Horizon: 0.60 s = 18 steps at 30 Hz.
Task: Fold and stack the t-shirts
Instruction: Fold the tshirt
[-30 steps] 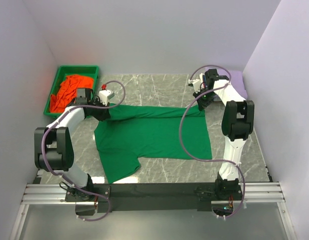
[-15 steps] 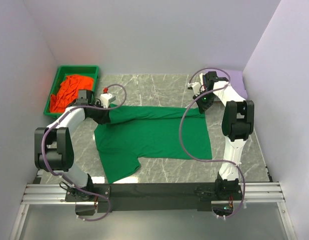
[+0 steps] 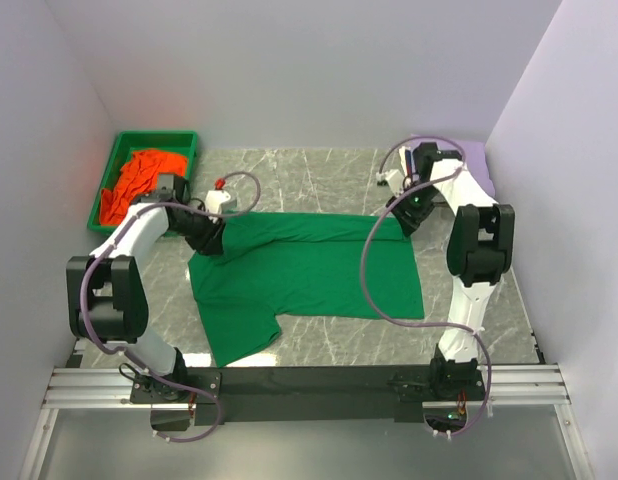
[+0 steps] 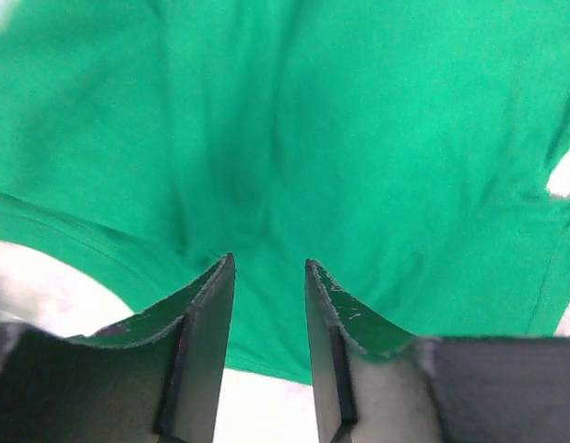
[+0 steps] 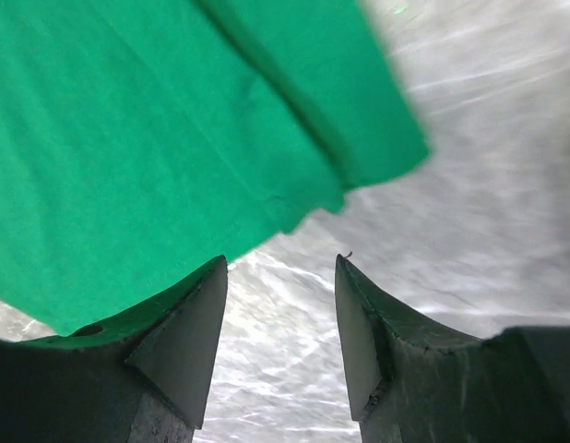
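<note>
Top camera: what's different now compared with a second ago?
Both arms shifted slightly toward the near edge. The left gripper and right gripper now sit open over the green t-shirt's folded far edge. The green shirt, the orange t-shirt in its tray and the lavender t-shirt stayed put.

You have matt, soft-looking cloth in the green t-shirt [image 3: 309, 270] and the orange t-shirt [image 3: 139, 178]. Your table [image 3: 319, 175] is smooth, grey, marble-look with a light sheen; the tray [image 3: 117, 152] is smooth plastic.
</note>
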Motion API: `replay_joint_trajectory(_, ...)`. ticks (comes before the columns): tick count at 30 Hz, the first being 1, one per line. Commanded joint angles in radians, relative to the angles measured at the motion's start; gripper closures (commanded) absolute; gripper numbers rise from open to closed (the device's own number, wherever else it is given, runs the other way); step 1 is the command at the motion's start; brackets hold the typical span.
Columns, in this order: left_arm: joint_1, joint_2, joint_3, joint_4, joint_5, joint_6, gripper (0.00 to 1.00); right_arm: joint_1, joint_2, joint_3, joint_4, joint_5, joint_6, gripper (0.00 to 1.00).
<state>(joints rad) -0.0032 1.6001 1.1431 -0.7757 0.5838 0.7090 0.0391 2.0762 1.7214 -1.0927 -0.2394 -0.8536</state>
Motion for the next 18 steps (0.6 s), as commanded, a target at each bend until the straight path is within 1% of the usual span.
replay_joint_trajectory(1,0.002,0.017,0.101,-0.027,0.076,0.002,0.58,-0.010,-0.027,0.139,-0.098,-0.057,-0.001,0.43)
replay_joint_trajectory(2,0.002,0.043,0.113,-0.001,0.086,-0.014,0.51,-0.010,0.010,0.188,-0.122,-0.067,0.007,0.43)
replay_joint_trajectory(3,0.002,0.061,0.136,0.016,0.091,-0.029,0.50,-0.004,0.033,0.213,-0.134,-0.086,0.028,0.43)
replay_joint_trajectory(4,-0.001,0.101,0.150,0.027,0.091,-0.063,0.43,-0.001,0.056,0.239,-0.150,-0.095,0.037,0.44)
replay_joint_trajectory(5,-0.007,0.122,0.165,0.033,0.094,-0.075,0.42,0.004,0.102,0.285,-0.185,-0.104,0.053,0.44)
replay_joint_trajectory(7,-0.029,0.165,0.214,0.065,0.099,-0.132,0.40,0.021,0.140,0.317,-0.203,-0.118,0.074,0.48)
replay_joint_trajectory(9,-0.049,0.221,0.259,0.104,0.128,-0.170,0.40,0.025,0.177,0.339,-0.220,-0.136,0.093,0.50)
replay_joint_trajectory(10,-0.057,0.253,0.273,0.121,0.136,-0.209,0.40,0.028,0.185,0.337,-0.219,-0.141,0.099,0.50)
replay_joint_trajectory(13,-0.089,0.306,0.323,0.150,0.151,-0.253,0.39,0.033,0.209,0.325,-0.223,-0.141,0.100,0.50)
replay_joint_trajectory(16,-0.118,0.377,0.356,0.162,0.142,-0.270,0.39,0.035,0.225,0.304,-0.223,-0.127,0.099,0.49)
replay_joint_trajectory(18,-0.124,0.394,0.357,0.171,0.133,-0.276,0.39,0.038,0.229,0.276,-0.213,-0.112,0.100,0.49)
